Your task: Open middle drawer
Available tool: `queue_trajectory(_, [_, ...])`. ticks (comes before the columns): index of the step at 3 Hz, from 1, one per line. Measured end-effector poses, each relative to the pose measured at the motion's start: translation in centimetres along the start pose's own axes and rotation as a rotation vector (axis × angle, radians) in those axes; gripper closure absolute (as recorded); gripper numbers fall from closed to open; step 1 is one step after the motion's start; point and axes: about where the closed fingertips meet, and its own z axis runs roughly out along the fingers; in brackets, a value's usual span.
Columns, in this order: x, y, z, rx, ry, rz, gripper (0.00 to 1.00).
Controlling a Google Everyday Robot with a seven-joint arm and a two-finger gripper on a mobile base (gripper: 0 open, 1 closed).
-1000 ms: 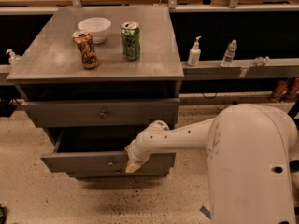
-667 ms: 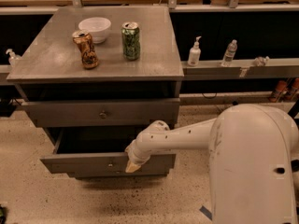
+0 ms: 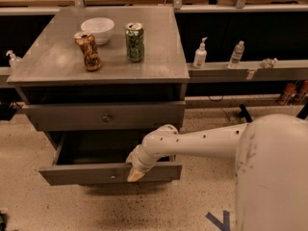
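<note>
The middle drawer (image 3: 82,174) has slid a little further out toward 6 o'clock, and the gripper (image 3: 134,173) has come with it. Nearest, the robot's white body fills the 4 o'clock corner, and its arm (image 3: 202,141) reaches toward 9 o'clock. The gripper sits against the drawer's front panel at its top edge. It is about half open; whether it holds the panel cannot be told. The drawer's knob (image 3: 113,176) lies just beside the gripper at 9 o'clock. The panel's long axis runs 9 to 3, so any further pull goes toward 6. The drawer already looks largely open. The speckled floor (image 3: 72,211) lies below. Behind, the upper drawer (image 3: 144,115) stays shut. On the grey cabinet top (image 3: 53,66) stand a crumpled brown can (image 3: 89,51), a green can (image 3: 135,42) and a white bowl (image 3: 97,29).
</note>
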Motion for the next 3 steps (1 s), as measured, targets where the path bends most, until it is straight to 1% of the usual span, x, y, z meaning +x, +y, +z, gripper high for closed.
queue_trajectory(1, [-2.3,3.0,-2.9,-0.061,-0.112,-0.023,0.36])
queue_trajectory(2, [-3.9,5.4,-5.3,-0.106,-0.187,-0.068,0.25])
queue_trajectory(3, [-3.5,3.8,-4.9,-0.056,-0.137,-0.078,0.00])
